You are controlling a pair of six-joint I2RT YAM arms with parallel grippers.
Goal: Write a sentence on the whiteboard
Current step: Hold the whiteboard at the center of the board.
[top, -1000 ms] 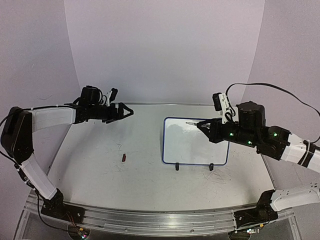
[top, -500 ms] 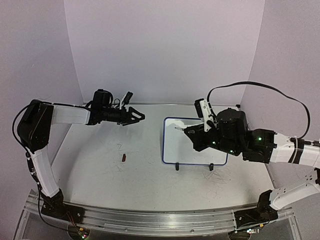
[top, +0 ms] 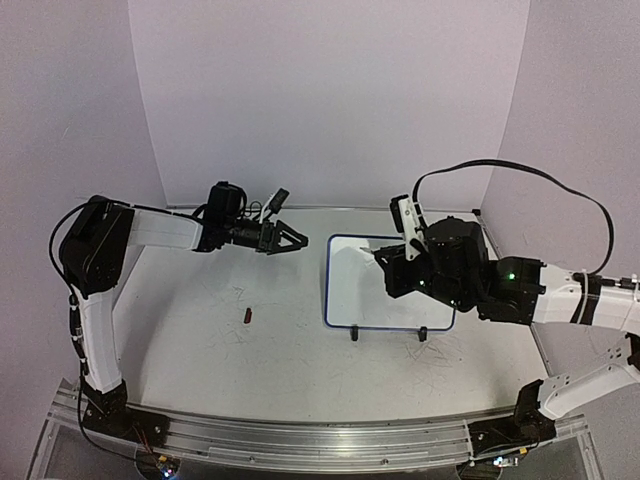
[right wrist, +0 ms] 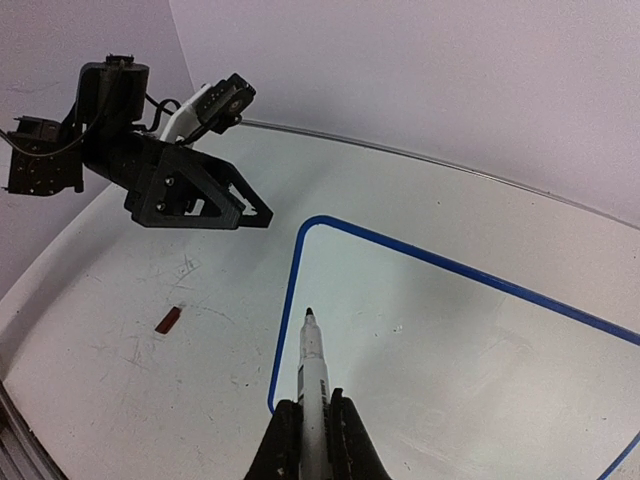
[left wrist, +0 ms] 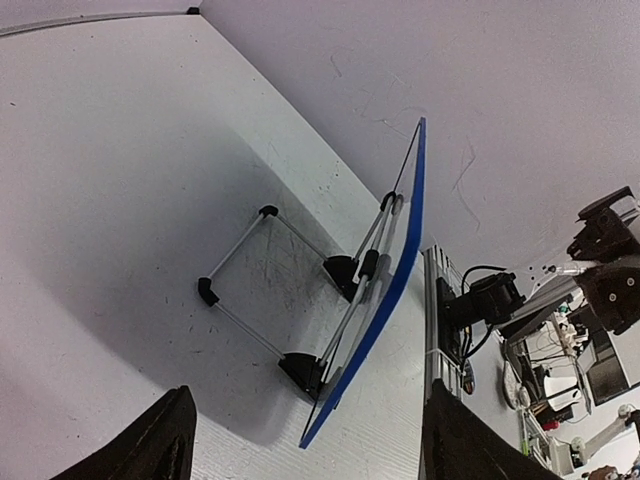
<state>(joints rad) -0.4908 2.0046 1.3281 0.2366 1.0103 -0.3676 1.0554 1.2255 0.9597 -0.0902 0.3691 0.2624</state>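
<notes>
Right wrist view: right gripper (right wrist: 312, 420) clamped on marker (right wrist: 313, 365), tip over left part of whiteboard (right wrist: 460, 350). Left gripper (top: 292, 242) wide, empty, left of whiteboard.

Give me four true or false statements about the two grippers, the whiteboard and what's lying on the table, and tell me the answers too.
1. The right gripper is closed on a marker. True.
2. The left gripper is clamped on the whiteboard. False: its jaws are open and it hangs in the air to the left of the board, apart from it.
3. The whiteboard lies flat on the table. False: it leans tilted on a wire stand.
4. A small red thing lies on the table left of the whiteboard. True.
</notes>
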